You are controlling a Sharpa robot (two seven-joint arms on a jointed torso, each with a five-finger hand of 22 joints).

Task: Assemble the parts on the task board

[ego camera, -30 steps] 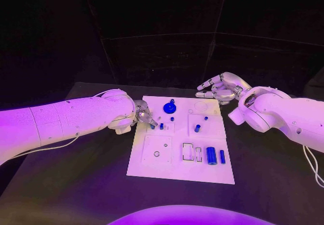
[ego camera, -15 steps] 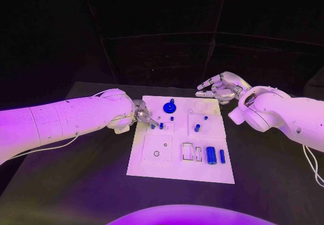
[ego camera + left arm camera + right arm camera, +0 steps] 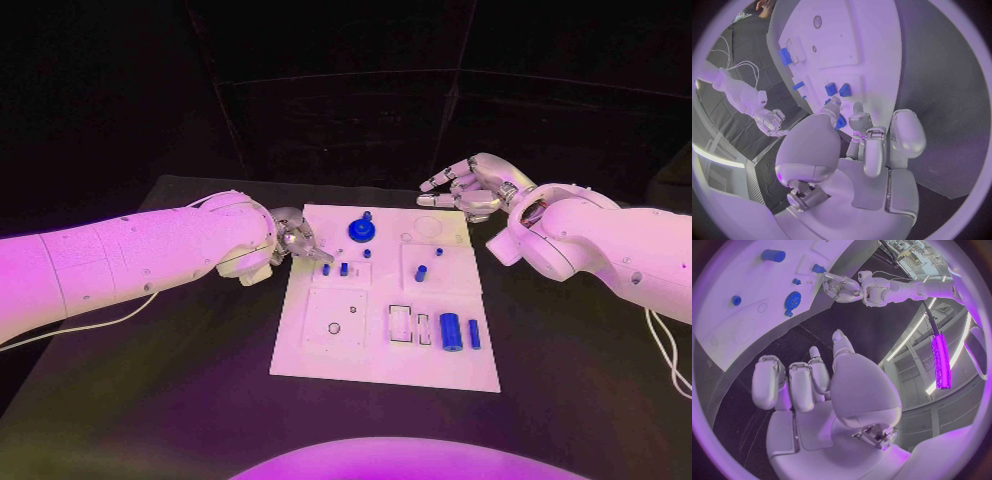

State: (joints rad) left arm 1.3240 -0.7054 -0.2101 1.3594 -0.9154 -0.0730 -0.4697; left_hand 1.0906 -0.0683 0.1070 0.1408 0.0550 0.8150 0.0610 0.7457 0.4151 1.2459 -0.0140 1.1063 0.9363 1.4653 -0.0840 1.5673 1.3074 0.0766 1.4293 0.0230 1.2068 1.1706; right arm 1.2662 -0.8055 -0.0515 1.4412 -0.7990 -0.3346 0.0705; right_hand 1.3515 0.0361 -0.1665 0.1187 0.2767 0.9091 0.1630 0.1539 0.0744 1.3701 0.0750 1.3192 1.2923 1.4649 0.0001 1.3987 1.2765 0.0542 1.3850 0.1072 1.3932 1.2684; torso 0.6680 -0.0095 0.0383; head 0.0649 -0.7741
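Left hand (image 3: 299,238) hovering at board (image 3: 332,355) edge — fingers curled, apparently holding nothing; small pegs (image 3: 335,269) left standing near that edge. Right hand (image 3: 470,188) spread, idle beyond far corner — next part unpicked

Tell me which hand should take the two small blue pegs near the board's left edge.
Left, probably. The left hand hovers at the task board edge beside those pegs; the right hand sits beyond the far right corner, holding nothing.

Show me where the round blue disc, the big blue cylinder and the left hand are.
Round blue disc (image 3: 362,231), head view, its flat top face.
Big blue cylinder (image 3: 451,331), head view, middle of its side.
Left hand (image 3: 297,238), head view, middle of the hand.
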